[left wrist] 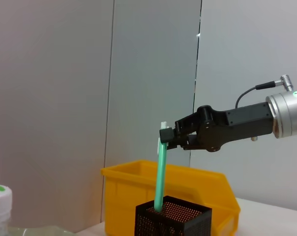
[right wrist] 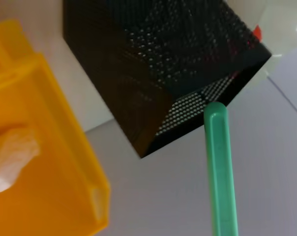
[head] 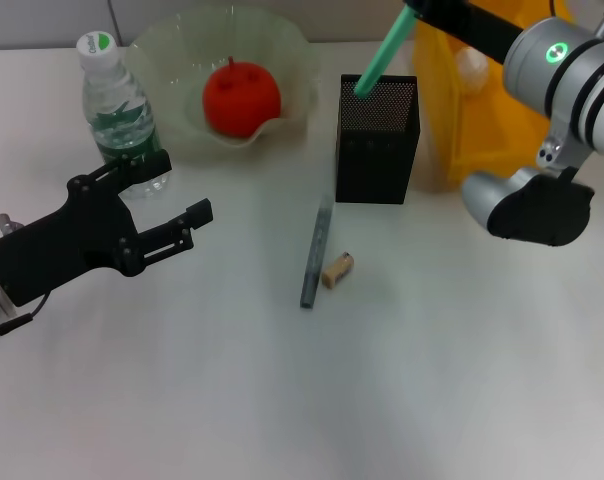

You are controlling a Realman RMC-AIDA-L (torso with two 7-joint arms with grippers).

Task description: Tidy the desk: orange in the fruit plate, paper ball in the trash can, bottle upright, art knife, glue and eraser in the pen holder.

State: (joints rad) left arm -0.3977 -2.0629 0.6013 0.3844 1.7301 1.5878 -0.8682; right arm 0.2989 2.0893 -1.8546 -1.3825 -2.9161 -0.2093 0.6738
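Head view: on the white worktop [head: 282, 400], the right gripper [head: 414, 8] at 1 o'clock is closed on a green stick [head: 382, 52], its lower tip in the mouth of the black pen holder [head: 377, 140]. The orange [head: 241, 98] lies in the fruit plate [head: 292, 50] at 12 o'clock. The bottle [head: 117, 110] stands upright at 10 o'clock. The left gripper [head: 172, 205] hovers at 9 o'clock, spread wide, holding nothing. A grey bar [head: 315, 252] and the eraser [head: 337, 270] lie at centre, just beside each other.

Left wrist view: the stick hangs nearly upright into the holder, the yellow trash can [left wrist: 188, 189] behind.

Right wrist view: the paper ball [right wrist: 11, 157] lies inside the trash can.
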